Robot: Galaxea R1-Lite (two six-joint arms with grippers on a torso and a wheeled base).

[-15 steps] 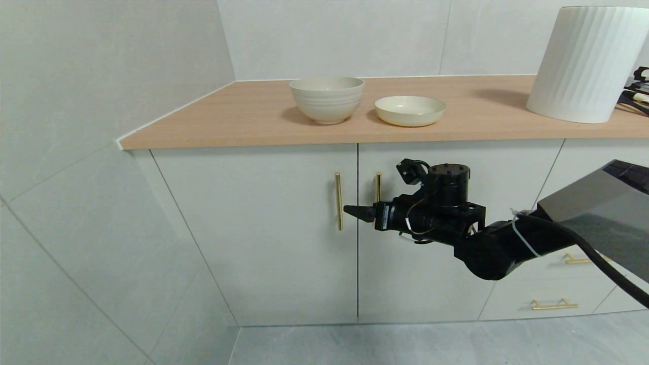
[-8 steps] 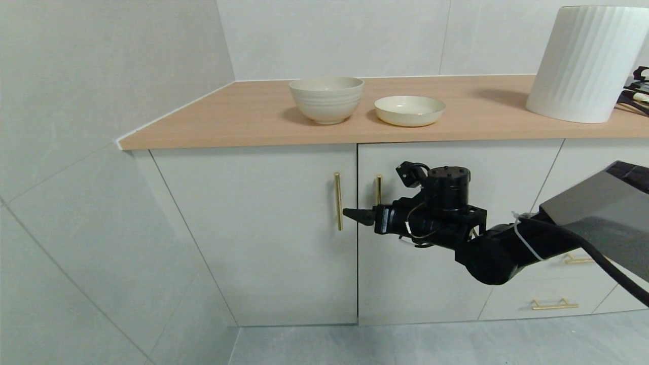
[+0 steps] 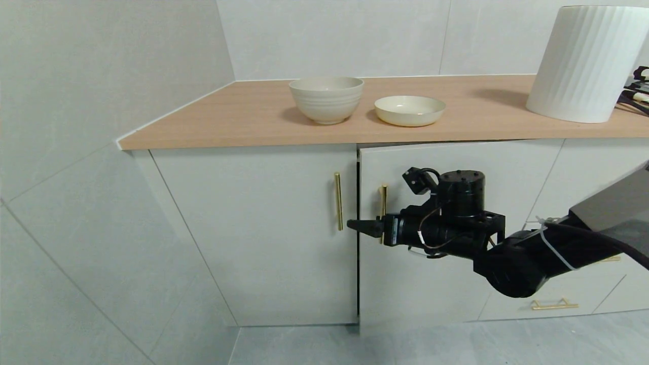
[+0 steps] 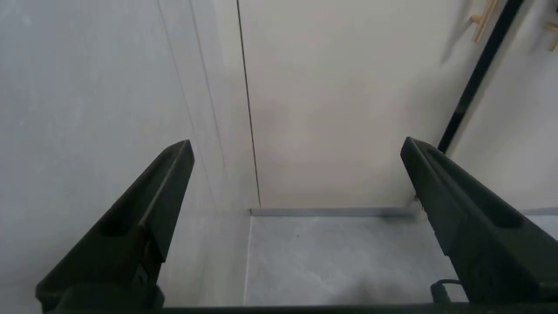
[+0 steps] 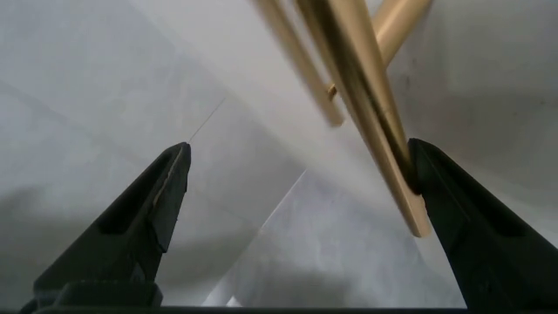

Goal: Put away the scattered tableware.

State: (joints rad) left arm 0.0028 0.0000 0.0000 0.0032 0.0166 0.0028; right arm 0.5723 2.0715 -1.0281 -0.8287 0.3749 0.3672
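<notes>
A ribbed cream bowl and a shallow cream plate stand side by side on the wooden countertop. Below them, my right gripper is at the gold handle of the right cabinet door, which stands slightly ajar. In the right wrist view that handle passes between the spread fingers of the right gripper, touching one finger. My left gripper is open and holds nothing, low down before the left cabinet door and the floor.
The left door with its own gold handle is closed. A tall white ribbed container stands on the counter at the right. Drawers with gold pulls lie to the lower right. A tiled wall bounds the left side.
The right cabinet door has swung out a little from closed. My right gripper has drawn back and slightly to the right with the handle.
</notes>
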